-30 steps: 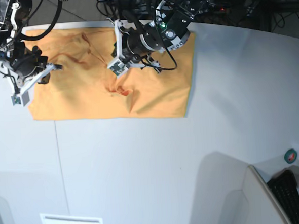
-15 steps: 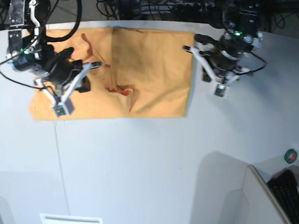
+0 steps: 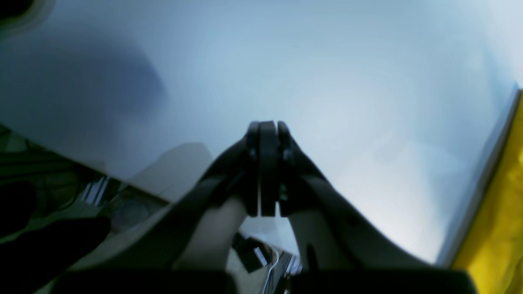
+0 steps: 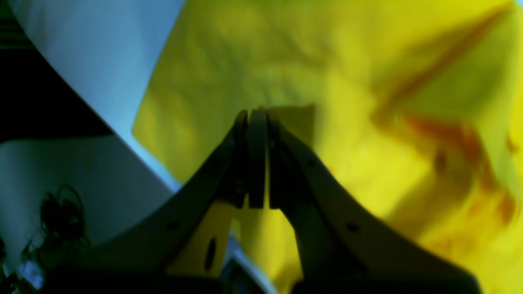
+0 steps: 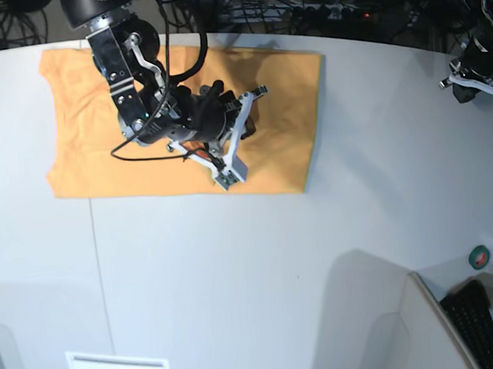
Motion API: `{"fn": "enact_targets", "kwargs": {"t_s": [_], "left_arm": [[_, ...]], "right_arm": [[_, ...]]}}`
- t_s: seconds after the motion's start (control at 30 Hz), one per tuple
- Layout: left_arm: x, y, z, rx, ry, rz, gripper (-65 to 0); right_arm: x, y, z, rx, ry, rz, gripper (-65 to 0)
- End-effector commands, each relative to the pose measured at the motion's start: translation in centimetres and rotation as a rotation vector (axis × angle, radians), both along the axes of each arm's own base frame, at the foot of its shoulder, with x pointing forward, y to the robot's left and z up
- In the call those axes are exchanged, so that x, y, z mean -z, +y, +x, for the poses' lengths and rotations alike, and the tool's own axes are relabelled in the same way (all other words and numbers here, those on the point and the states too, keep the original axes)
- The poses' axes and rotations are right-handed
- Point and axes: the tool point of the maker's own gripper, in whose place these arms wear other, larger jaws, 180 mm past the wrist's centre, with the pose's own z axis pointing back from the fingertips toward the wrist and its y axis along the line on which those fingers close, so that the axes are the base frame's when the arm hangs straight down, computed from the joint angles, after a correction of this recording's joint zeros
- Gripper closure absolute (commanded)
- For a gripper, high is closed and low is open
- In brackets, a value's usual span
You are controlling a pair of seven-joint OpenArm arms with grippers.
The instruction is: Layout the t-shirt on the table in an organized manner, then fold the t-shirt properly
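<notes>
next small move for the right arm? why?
Probably keep the right gripper shut and lower it onto the ridge of wrinkles near the middle of the t-shirt. It is shut on nothing above the cloth, so it can smooth it as is. The left gripper, also shut and empty, is off over bare table, so the right arm looks better placed to flatten that bunching.

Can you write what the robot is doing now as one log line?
shirt: spread out on table | right gripper: shut, empty, over shirt | left gripper: shut, empty, over table
</notes>
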Motion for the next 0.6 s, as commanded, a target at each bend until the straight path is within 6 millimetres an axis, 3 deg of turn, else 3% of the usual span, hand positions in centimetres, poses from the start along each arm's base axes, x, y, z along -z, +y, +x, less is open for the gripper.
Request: {"fn": "enact_targets", "kwargs": {"t_s": [0.0, 0.1, 0.23, 0.33, 0.47, 0.57], "left_arm": [[-1.0, 0.5, 0.5, 0.016, -0.031, 0.024, 0.0], [-0.9, 0.6, 0.3, 0.01, -0.027, 0.02, 0.0], [-0.9, 0.7, 0.2, 0.007, -0.028, 0.021, 0.0], [-1.0, 0.7, 0.4, 0.007, -0.032, 0.022, 0.0], [-1.0, 0.5, 0.7, 0.012, -0.036, 0.019, 0.0], [-0.9, 0.4, 0.7, 0.011, -0.037, 0.017, 0.0]], "right_arm": [[-1.2, 0.5, 2.0, 0.013, -0.052, 0.03, 0.0], [-0.5, 0.0, 3.1, 0.014, -0.046, 0.008, 0.0], [0.9, -4.5, 5.1, 0.145, -0.012, -0.024, 0.0], [2.1, -9.1, 6.6, 0.247, 0.012, -0.067, 0.0], [2.4, -13.8, 8.0, 0.345, 0.015, -0.105, 0.0], [2.1, -15.4, 8.3, 0.395, 0.013, -0.104, 0.0]]}}
